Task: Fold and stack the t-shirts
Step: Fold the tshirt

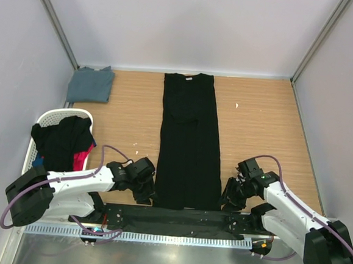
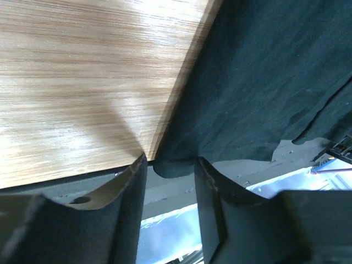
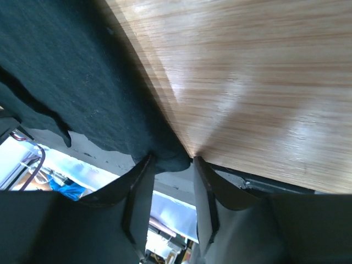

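Observation:
The black t-shirt (image 1: 189,145) lies flat as a long narrow strip down the middle of the wooden table, collar at the far end. My left gripper (image 1: 146,194) is at its near left corner, my right gripper (image 1: 228,200) at its near right corner. In the left wrist view the cloth's corner (image 2: 170,166) sits between the fingertips of the left gripper (image 2: 170,159), jaws apart with a clear gap. The right gripper (image 3: 171,158) likewise straddles the other corner (image 3: 170,157), jaws apart. A folded grey-blue t-shirt (image 1: 91,84) rests at the far left.
A white laundry basket (image 1: 49,119) stands at the left edge, holding dark and pink clothes (image 1: 62,141). The table's near edge (image 1: 175,220) runs just behind both grippers. Walls enclose the table at the back and both sides.

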`<action>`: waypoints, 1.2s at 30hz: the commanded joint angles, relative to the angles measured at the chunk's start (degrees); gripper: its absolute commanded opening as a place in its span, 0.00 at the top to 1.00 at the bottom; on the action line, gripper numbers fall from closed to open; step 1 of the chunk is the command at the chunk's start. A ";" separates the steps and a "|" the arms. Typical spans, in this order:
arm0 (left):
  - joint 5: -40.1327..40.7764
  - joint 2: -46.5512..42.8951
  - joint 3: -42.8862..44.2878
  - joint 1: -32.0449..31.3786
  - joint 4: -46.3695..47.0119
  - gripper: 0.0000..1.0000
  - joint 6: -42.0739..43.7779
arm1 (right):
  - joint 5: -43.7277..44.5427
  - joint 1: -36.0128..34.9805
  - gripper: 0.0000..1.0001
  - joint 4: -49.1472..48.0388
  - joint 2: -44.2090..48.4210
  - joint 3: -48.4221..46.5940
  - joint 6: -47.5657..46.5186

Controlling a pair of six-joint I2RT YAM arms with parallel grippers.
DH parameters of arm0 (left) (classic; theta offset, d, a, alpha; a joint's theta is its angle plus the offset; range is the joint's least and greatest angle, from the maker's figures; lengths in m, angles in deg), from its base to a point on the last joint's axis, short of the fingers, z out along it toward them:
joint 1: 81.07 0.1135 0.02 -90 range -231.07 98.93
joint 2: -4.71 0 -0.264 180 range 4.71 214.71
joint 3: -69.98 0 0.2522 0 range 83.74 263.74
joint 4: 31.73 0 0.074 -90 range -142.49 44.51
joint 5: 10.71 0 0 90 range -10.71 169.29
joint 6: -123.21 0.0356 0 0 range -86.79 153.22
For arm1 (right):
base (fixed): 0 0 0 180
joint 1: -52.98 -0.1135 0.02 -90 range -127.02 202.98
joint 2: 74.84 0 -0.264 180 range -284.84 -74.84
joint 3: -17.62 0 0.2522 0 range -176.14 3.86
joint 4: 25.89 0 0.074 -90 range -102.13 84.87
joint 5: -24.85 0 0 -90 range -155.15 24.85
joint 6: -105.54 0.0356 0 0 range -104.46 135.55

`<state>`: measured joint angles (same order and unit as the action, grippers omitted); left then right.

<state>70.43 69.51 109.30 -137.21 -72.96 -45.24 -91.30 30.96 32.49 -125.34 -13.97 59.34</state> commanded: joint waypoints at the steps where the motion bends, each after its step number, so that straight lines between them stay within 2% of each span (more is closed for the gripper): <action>1: 1.48 0.86 -0.43 -0.11 0.57 0.62 1.02 | 1.89 -1.53 0.61 -2.70 -1.70 -0.46 1.56; 3: 1.22 1.47 -0.16 -0.11 0.83 0.66 1.37 | 2.59 -1.80 0.68 -2.70 -2.23 -0.81 1.56; 6: 0.87 1.48 0.01 -0.11 1.09 0.79 1.99 | 3.12 -2.24 0.79 -2.61 -2.50 -1.25 2.00; 9: 0.69 1.56 0.10 -0.11 1.45 0.99 2.34 | 2.77 -2.59 0.85 -3.31 -2.67 -1.25 2.96; 10: 0.60 1.56 0.10 -0.11 1.62 1.00 2.43 | 2.42 -2.76 0.89 -3.83 -2.76 -1.25 3.14; 14: 0.51 0.86 1.77 -0.20 0.84 1.00 3.66 | 1.89 -3.20 0.98 -3.05 -3.20 -4.57 3.58; 21: 3.58 0.86 9.76 -0.11 -4.96 1.00 7.87 | 0.93 -3.20 0.99 -1.73 -6.10 -14.16 2.97; 27: 7.27 5.51 22.41 2.08 -12.96 1.00 15.08 | 1.97 -3.12 0.99 -1.99 -10.58 -22.95 2.62; 36: 2.37 11.04 33.66 16.75 -14.81 1.00 25.36 | 4.53 -0.31 0.99 -2.34 -24.28 -38.23 -3.36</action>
<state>74.36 78.62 139.07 -123.77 -86.38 -25.55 -88.24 29.40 31.23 -147.00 -46.36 58.94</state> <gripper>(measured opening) 0.009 0.041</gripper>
